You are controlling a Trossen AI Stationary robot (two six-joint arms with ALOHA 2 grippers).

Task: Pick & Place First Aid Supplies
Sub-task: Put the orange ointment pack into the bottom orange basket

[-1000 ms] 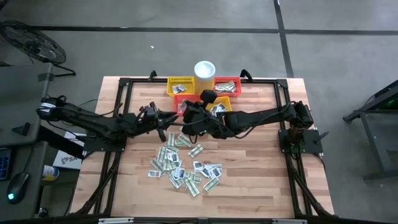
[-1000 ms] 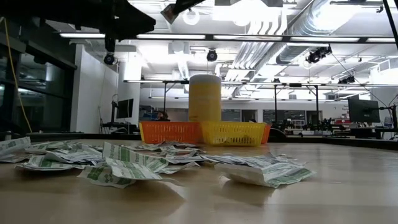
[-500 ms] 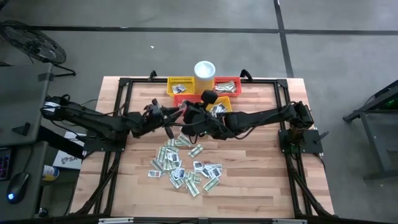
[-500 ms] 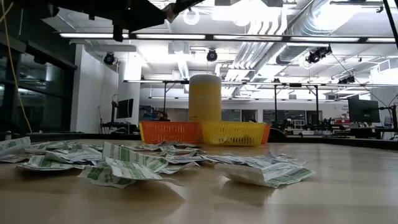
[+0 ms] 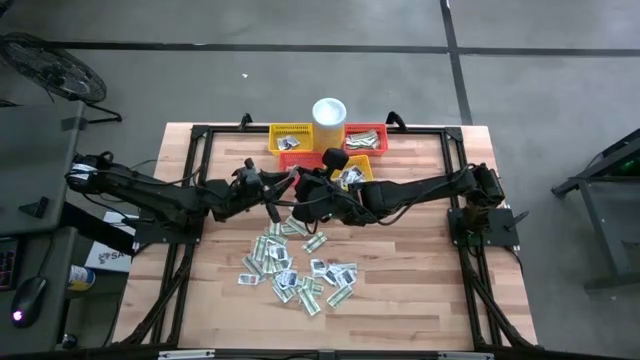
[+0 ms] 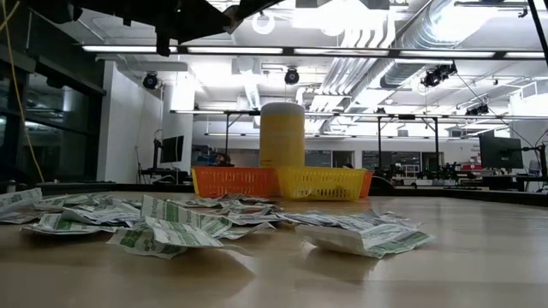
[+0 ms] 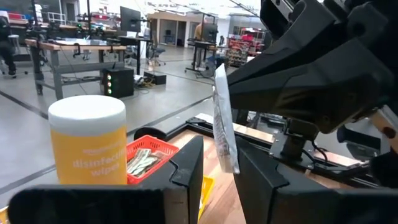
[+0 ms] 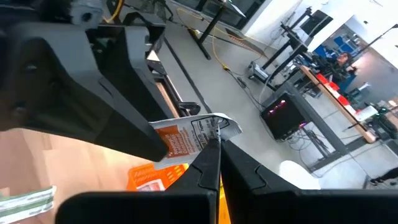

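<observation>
Above the table's middle, my right gripper (image 8: pixel 217 147) is shut on one white sachet (image 8: pixel 189 135) with an orange patch and dark print. My left gripper (image 7: pixel 219 145) faces it, open. Its fingers stand on either side of the sachet's lower end (image 7: pixel 229 163); whether they touch it I cannot tell. In the high view the two grippers meet, the left gripper (image 5: pixel 281 190) beside the right gripper (image 5: pixel 299 187). The other first aid supplies (image 5: pixel 296 266) lie in a loose heap on the wood, seen too in the low view (image 6: pixel 171 228). My right gripper pinches the sachet by one edge (image 8: pixel 216 129) between its two fingertips. The fingers come about level from the table's right side. The sachet stands upright on edge, lifted well clear of the table.
At the far edge stand a yellow mesh basket (image 5: pixel 290 137), a red-orange basket (image 5: pixel 366 137) holding sachets, and a yellow cylindrical tub with a white lid between them. Another yellow basket (image 5: pixel 354 170) sits under my right arm. A black frame (image 5: pixel 203 135) borders the table.
My left gripper has moved toward the table's right edge and slightly up, up to the sachet held by my right gripper, then stopped. The sachet and my right gripper have kept still.
</observation>
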